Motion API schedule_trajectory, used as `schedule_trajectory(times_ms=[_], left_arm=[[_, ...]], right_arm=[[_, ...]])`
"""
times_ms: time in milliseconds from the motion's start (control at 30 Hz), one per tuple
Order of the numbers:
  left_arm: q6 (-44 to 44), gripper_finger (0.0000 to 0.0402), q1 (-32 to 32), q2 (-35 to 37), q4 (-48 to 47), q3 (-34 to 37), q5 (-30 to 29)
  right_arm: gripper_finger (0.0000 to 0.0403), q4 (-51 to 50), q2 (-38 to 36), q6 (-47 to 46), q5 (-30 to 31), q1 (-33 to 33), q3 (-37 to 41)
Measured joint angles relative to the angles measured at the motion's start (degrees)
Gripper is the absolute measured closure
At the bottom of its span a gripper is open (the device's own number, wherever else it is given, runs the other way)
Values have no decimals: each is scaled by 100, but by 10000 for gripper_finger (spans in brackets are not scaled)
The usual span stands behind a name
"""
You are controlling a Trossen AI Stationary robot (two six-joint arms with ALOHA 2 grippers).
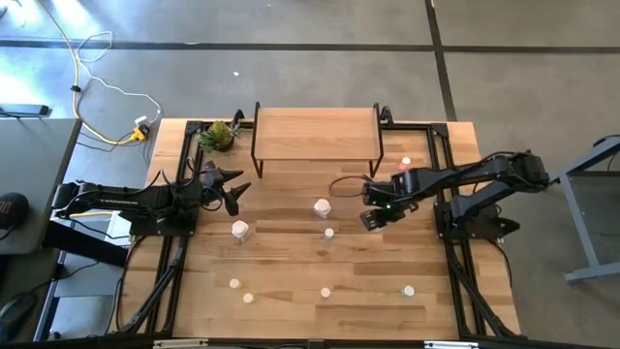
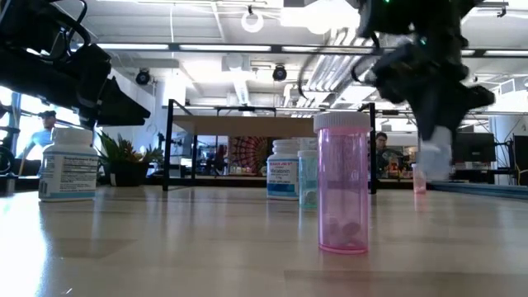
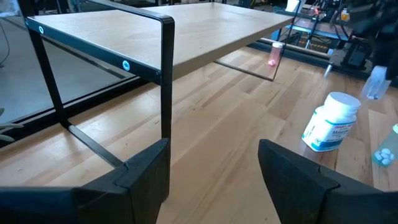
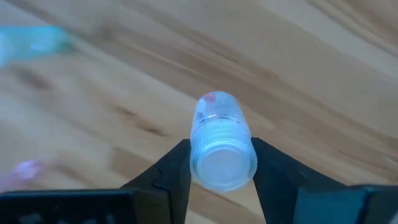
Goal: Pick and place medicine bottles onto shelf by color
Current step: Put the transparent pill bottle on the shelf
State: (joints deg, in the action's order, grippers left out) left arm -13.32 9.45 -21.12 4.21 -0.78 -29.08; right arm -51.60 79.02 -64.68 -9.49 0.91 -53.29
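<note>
While the right gripper (image 4: 222, 163) is clamped on a small clear bottle (image 4: 221, 140) above the desk (image 1: 291, 310), right of centre, the left gripper (image 3: 213, 163) hangs open near the shelf's (image 1: 315, 134) left end. Label print unreadable. Two large white bottles (image 1: 322, 207) stand mid-desk; about six small ones scattered. Shelf top bare.

Low light-wood shelf on thin black metal legs (image 1: 316, 134) at table's far edge, top bare, small clear white-capped bottle (image 4: 222, 140) clamped between dark fingers, large white labelled bottle (image 1: 322, 207) upright before shelf, other small bottles scattered nearer.
</note>
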Motion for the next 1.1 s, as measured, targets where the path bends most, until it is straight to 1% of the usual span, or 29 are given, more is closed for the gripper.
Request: schedule_trajectory(times_ms=[100, 333, 467, 633, 800, 900, 1000, 1100], left_arm=[[0, 167, 0, -1, 0, -2, 0], [0, 167, 2, -1, 0, 0, 0], [0, 167, 2, 1, 0, 0, 0], [0, 167, 0, -1, 0, -2, 0], [-13, 167, 0, 0, -1, 0, 0], [-220, 167, 0, -1, -4, -1, 6], [-297, 167, -2, -1, -9, -2, 9], [-302, 167, -3, 1, -9, 0, 9]], right_arm=[[271, -7, 0, 167, 150, 0, -474], [273, -224, 0, 777, 950, -271, -1674], [273, -324, 0, 1380, 1223, -613, -2297], [273, -524, 0, 2324, 1552, -1236, -3042], [273, -602, 3, 3535, 1653, -1995, -3755], [273, -743, 124, 4133, 1644, -2459, -4230], [273, -1187, 439, 4659, 1581, -2864, -4791], [273, -1901, 930, 5025, 1526, -3139, -5375]])
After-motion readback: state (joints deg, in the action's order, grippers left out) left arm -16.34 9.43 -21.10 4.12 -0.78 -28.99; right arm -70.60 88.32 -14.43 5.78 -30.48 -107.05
